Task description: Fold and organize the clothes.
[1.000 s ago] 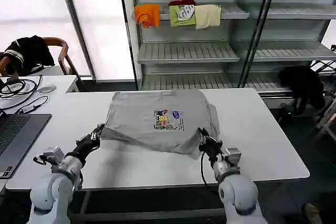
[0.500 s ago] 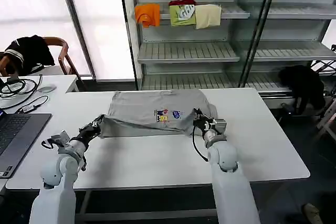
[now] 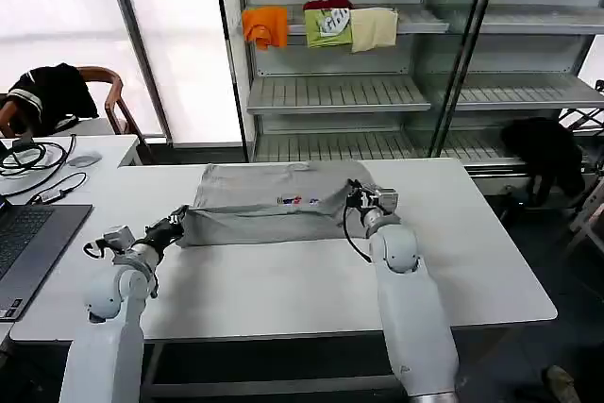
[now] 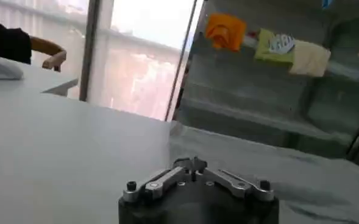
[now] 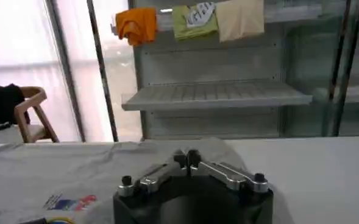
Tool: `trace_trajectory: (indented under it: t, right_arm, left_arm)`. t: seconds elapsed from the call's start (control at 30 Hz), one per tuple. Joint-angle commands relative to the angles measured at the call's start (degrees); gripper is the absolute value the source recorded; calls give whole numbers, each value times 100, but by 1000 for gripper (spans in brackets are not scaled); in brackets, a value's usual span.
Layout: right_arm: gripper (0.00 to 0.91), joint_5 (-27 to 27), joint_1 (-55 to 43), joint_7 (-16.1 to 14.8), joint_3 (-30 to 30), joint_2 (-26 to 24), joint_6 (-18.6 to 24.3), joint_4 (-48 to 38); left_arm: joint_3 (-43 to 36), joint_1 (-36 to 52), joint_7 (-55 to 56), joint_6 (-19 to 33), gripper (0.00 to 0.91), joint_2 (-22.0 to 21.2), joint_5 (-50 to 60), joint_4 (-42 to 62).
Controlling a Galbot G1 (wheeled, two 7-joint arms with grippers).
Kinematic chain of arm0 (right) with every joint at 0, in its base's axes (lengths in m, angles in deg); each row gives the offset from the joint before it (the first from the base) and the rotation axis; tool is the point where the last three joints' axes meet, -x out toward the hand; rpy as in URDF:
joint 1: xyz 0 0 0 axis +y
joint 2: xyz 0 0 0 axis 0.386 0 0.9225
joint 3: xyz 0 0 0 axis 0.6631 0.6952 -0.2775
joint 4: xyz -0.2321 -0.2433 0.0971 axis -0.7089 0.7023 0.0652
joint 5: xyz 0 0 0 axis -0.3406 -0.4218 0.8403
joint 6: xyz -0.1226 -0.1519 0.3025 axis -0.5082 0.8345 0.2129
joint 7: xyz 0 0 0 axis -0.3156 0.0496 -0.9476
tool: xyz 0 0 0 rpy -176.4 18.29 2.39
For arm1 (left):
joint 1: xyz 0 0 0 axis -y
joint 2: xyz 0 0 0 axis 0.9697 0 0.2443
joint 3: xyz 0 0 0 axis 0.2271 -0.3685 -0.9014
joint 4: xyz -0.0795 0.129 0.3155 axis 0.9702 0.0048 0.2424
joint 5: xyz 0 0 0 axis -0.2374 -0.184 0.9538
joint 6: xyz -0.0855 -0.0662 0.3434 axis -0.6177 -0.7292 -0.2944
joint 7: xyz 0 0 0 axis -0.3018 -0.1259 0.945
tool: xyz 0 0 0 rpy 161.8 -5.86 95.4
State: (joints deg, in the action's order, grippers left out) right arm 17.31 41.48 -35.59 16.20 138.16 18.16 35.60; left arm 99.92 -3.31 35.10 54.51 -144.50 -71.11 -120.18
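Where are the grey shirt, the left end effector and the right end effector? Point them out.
grey shirt (image 3: 255, 189), head view, upper back panel.
left end effector (image 3: 176, 225), head view, fingertips at the shirt's edge.
right end effector (image 3: 355, 197), head view, fingertips at the shirt's corner.

Bare table (image 3: 283, 280) in front of the shirt (image 3: 264, 203) (laptop (image 3: 28, 247) at far left)

Light grey shirt (image 3: 269, 209) with small multicoloured print, on a white table (image 3: 283, 280)
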Motion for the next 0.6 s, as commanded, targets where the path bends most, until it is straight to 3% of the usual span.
trace_trajectory:
  t: [0.03, 0.27, 0.43, 0.6]
  right_arm:
    - [907, -120, -123, 17, -5, 236, 152, -167]
    - [907, -22, 283, 52, -4, 99, -26, 346]
    - [907, -67, 893, 8, 22, -106, -613, 1213]
    - [907, -477, 1565, -67, 19, -369, -645, 2044]
  left_arm:
    - [-47, -52, -44, 84, 907, 3, 280, -2]
    - [-16, -256, -43, 64, 907, 32, 279, -373]
    - [-1, -513, -80, -205, 907, 60, 604, -558]
    - [19, -769, -185, -256, 907, 127, 749, -642]
